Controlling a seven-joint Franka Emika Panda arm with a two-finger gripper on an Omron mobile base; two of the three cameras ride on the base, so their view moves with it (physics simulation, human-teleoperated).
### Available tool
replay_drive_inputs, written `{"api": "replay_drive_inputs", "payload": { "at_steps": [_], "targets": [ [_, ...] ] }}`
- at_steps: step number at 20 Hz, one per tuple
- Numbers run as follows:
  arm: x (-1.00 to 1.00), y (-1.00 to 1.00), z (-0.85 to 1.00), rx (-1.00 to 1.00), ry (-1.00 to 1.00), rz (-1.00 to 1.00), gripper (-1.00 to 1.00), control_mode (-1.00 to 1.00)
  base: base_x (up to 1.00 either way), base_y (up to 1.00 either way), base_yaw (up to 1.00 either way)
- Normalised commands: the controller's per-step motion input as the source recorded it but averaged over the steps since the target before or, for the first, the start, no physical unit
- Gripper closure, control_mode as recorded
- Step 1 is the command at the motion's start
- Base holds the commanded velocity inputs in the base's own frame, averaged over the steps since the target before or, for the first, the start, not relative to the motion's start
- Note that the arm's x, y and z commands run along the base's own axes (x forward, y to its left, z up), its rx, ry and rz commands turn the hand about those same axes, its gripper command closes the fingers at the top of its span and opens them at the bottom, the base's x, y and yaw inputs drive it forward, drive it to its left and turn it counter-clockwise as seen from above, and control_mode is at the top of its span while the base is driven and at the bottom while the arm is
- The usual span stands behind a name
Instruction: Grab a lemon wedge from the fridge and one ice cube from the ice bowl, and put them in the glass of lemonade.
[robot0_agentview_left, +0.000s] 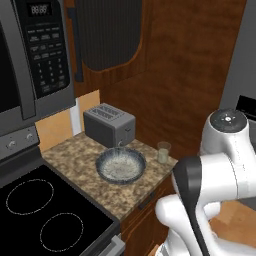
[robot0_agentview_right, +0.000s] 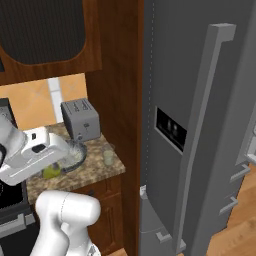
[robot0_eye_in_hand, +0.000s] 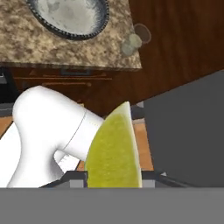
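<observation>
The claw (robot0_eye_in_hand: 113, 177) is clenched on a lemon wedge (robot0_eye_in_hand: 114, 151), its hand pointing down at the counter's edge (robot0_eye_in_hand: 70, 59). Beyond it sit the ice bowl (robot0_eye_in_hand: 70, 17) and the glass of lemonade (robot0_eye_in_hand: 133, 41); the fridge (robot0_eye_in_hand: 188, 135) stands beside.

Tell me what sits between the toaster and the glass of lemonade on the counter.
The ice bowl lies between toaster and glass of lemonade, seen in the left base view.

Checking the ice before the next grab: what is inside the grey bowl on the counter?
The ice bowl shows a speckled whitish inside, but no separate cubes can be made out. In the right base view the arm covers part of it. The gripper holds the lemon wedge.
</observation>
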Motion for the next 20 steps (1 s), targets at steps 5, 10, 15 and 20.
{"api": "replay_drive_inputs", "payload": {
  "at_steps": [5,10,15,20],
  "targets": [
    [0.06,-0.16,0.06,-0.40,0.00,0.30,1.00,-1.00,0.00,0.00,0.00],
    [0.00,-0.37,0.08,-0.39,0.01,0.30,1.00,-1.00,0.00,0.00,0.00],
    [0.00,-0.24,0.05,-0.43,0.14,0.29,1.00,-1.00,0.00,0.00,0.00],
    [0.00,-0.04,0.01,-0.39,0.26,0.35,1.00,-1.00,0.00,0.00,0.00]
  ]
}}
